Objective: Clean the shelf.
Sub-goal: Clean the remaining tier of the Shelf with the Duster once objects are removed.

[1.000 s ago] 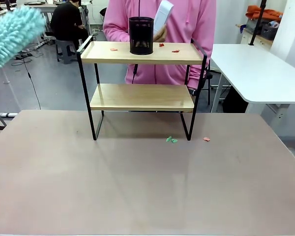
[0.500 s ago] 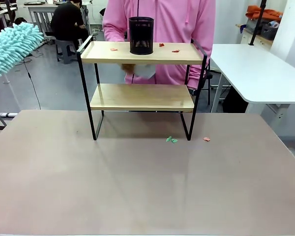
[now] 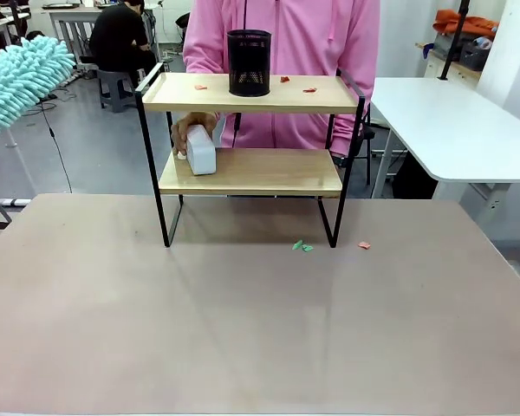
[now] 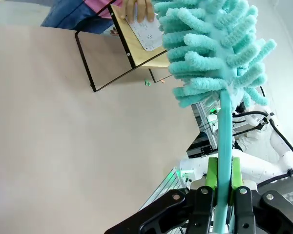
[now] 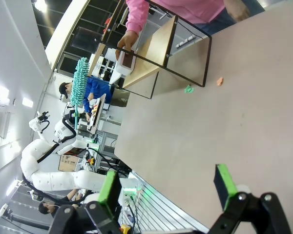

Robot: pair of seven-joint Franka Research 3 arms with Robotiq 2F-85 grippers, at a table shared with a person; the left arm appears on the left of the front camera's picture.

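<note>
Shelf [image 3: 251, 172] on scrap-littered beige table [image 3: 243, 329]

Robotics lab: white bench [image 3: 451, 121] right, more benches [image 3: 74, 12] far left with a seated person [image 3: 121, 35], loose cable [image 3: 59, 152] on grey floor [image 3: 104, 165], white robot arm [image 5: 58, 179].

The table [image 3: 243, 329] bears the shelf [image 3: 269, 171] and coloured scraps [image 3: 302, 247]
</note>
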